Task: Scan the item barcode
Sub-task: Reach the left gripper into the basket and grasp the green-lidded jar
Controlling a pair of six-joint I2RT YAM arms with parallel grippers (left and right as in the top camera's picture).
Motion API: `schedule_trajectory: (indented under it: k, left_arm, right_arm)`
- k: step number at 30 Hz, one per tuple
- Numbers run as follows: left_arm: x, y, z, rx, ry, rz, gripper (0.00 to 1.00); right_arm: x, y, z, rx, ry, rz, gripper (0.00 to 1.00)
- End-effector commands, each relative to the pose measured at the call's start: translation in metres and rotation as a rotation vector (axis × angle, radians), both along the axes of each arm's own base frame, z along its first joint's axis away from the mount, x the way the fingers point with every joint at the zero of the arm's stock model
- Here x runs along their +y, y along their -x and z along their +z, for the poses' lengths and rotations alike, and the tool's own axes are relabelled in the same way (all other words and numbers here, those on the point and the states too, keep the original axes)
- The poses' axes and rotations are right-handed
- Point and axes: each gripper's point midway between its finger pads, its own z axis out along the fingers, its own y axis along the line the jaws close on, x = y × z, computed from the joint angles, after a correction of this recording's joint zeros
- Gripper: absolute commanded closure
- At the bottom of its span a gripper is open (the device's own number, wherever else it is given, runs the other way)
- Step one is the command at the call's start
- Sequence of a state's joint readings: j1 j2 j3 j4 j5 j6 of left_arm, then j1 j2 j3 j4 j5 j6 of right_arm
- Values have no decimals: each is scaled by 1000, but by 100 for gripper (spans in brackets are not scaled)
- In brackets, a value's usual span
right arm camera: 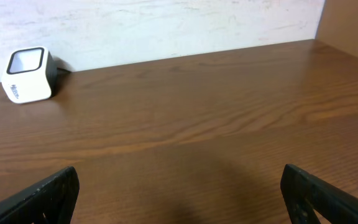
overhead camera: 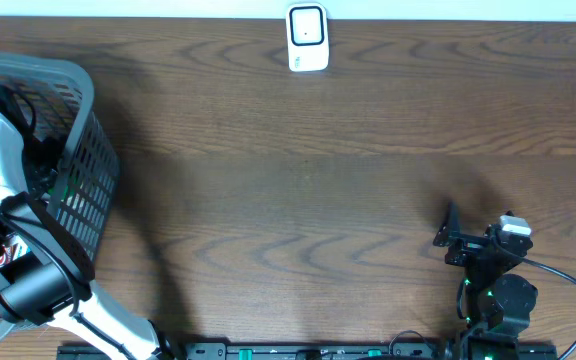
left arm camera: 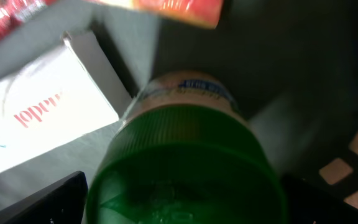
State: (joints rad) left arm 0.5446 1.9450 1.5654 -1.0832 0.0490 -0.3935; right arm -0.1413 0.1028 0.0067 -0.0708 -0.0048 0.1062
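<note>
A bottle [left arm camera: 188, 102] with a green cap [left arm camera: 185, 168] lies inside the grey basket [overhead camera: 80, 150] at the left edge of the overhead frame, filling the lower centre of the left wrist view. The left gripper [left arm camera: 182, 202] is spread wide, one dark finger on either side of the cap, with no visible grip on it. A white box [left arm camera: 42, 118] with red lettering lies just beside the bottle at upper left, and a red packet [left arm camera: 173, 9] sits along the top edge. The white scanner [overhead camera: 307, 38] stands at top centre of the wooden table [overhead camera: 308, 180]. At lower right, the right gripper [right arm camera: 179, 199] hangs wide open and empty, facing the scanner.
</note>
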Motion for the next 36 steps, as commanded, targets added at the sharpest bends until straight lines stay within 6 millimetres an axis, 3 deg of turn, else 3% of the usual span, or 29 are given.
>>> schedule_trajectory:
  k: [1, 13, 20, 24, 30, 36]
  left_arm:
    - [0, 3, -10, 17, 0, 31, 3]
    - [3, -1, -14, 10, -4, 31, 3]
    - [4, -3, -38, 44, 16, 30, 3]
    - [5, -5, -40, 40, 13, 30, 3]
    - [5, -5, -40, 42, 15, 8, 28]
    - [7, -3, -27, 51, 21, 8, 36]
  right_arm:
    - [1, 0, -1, -1, -13, 4, 1]
    - [1, 0, -1, -1, -13, 4, 1]
    - [2, 0, -1, -1, -13, 4, 1]
    - [2, 0, -1, -1, -13, 4, 1]
    - [1, 0, -1, -1, -13, 4, 1]
    - [1, 0, -1, -1, -13, 4, 1]
